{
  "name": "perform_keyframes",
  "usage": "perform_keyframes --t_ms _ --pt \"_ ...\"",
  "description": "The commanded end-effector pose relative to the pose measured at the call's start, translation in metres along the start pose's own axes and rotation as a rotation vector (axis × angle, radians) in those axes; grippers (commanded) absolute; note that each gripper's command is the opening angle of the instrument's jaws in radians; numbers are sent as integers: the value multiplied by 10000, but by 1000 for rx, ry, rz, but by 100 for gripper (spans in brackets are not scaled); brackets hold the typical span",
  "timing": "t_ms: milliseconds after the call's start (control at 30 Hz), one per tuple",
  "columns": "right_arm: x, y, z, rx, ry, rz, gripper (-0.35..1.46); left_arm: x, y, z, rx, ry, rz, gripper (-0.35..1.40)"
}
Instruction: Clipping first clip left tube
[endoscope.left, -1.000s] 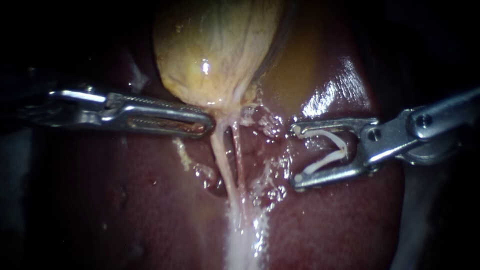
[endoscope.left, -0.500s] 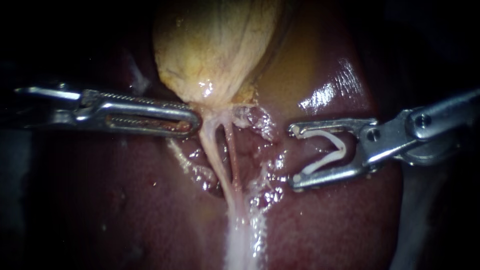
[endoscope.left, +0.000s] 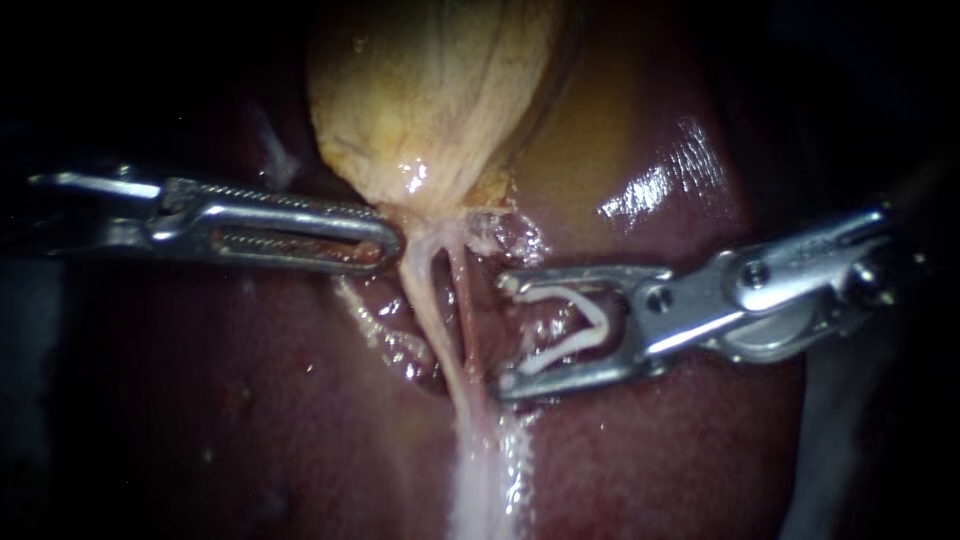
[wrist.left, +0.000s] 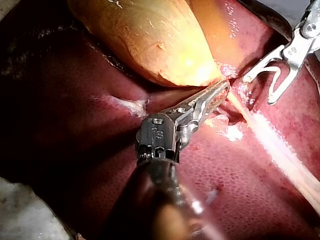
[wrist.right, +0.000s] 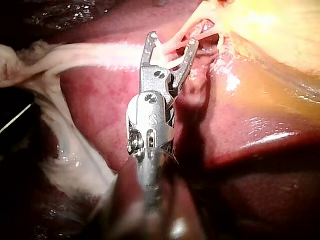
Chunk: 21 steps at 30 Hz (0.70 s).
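Endoscope view: the left instrument (endoscope.left: 388, 245) reaches in to the foot of the gallbladder (endoscope.left: 430, 100). Its jaws lie close together and appear to pinch tissue there, drawing it sideways. This spreads two tubes below, which run down over the liver (endoscope.left: 250, 400): the pale left tube (endoscope.left: 425, 305) and a thinner, redder right tube (endoscope.left: 463, 315).

The right instrument (endoscope.left: 507, 332) has its jaws wide apart. An open white clip (endoscope.left: 597, 322) sits between them, one leg against each jaw. The jaw tips stand just beside the right tube, and neither tube lies inside the clip. The right wrist view does not settle this.

Step in hand, as judged: approach, with the clip not yet placed.

The next move calls for:
- passing the open jaws across until the left tube alone lies between the clip legs;
- keeping the right tube and the liver surface clear;
- closing only after both clip tips show beyond the tube.
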Motion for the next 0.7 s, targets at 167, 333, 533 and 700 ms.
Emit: perform_keyframes --t_ms 167,333,533,700 --pt "-6 1 22 8 0 5 50 0 2 1 1 0 -1 -35" --pt "-14 6 35 5 -1 13 50 0 4 2 1 0 -1 -35" --pt "-26 6 50 25 0 32 50 1 5 3 2 1 5 -35" --pt "-38 -1 67 72 0 77 50 1 6 4 2 1 5 -35"
